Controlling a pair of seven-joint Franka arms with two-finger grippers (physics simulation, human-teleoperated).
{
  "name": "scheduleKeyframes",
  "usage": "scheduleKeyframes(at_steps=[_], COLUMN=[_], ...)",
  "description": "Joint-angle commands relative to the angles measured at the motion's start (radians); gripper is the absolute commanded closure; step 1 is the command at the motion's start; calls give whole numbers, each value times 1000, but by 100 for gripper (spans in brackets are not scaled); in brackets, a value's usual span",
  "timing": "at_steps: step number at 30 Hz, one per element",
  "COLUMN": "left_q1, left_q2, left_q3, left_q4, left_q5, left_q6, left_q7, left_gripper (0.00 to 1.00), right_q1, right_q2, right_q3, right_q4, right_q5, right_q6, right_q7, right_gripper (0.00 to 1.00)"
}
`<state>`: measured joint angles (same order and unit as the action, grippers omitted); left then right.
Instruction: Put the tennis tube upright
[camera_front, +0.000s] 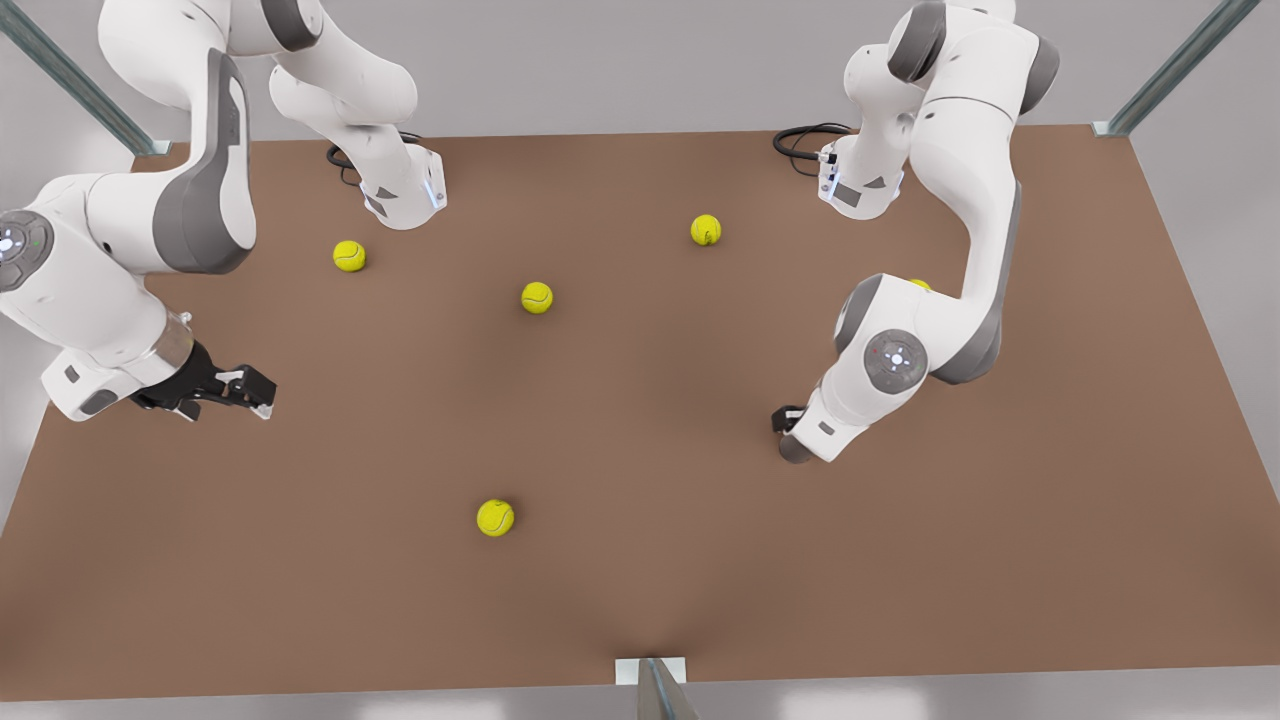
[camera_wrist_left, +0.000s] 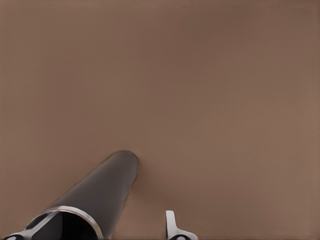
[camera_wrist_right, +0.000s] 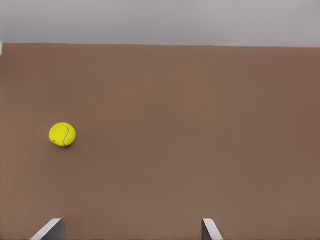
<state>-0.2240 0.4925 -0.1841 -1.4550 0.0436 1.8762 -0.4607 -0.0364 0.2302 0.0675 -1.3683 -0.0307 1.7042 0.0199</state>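
Even, bright, soft light; faint shadows; no glare.

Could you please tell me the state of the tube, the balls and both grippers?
left gripper: open, fingers either side of the tube's rim end.
right gripper: open, empty.
tennis tube: ungripped; upright or not, cannot tell.
tennis balls: loose on the table.

This looks like a simulated robot lab. A plain brown table (camera_front: 640, 600) stands before grey walls, with metal frame struts (camera_front: 75, 75) at its corners. Two white arms are mounted on it, and tennis balls (camera_front: 537, 297) lie scattered.
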Motion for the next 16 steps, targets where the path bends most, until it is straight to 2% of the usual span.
scheduleKeyframes(at_steps=[1,5,9,11,12,16], left_q1=[0,-3,-2,15,26,44], left_q2=[0,-2,-51,-159,-242,-272], left_q3=[0,-3,-3,41,55,60], left_q4=[1,67,228,225,137,122], left_q5=[-16,-31,54,88,84,79], left_q6=[-2,-78,-333,-439,-443,-463], left_q7=[1,-3,57,281,352,390], left_gripper=[0,0,0,0,0,0], right_q1=[-2,-7,-11,-13,-13,-8], right_q2=[0,0,0,0,0,-2], right_q3=[0,0,0,-2,-2,0], right_q4=[0,-2,-3,-3,-6,-5], right_q5=[0,0,0,0,0,0], right_q6=[0,-3,-3,-5,-5,-6], right_q7=[0,0,0,0,0,0], right_gripper=[0,0,0,0,0,0])
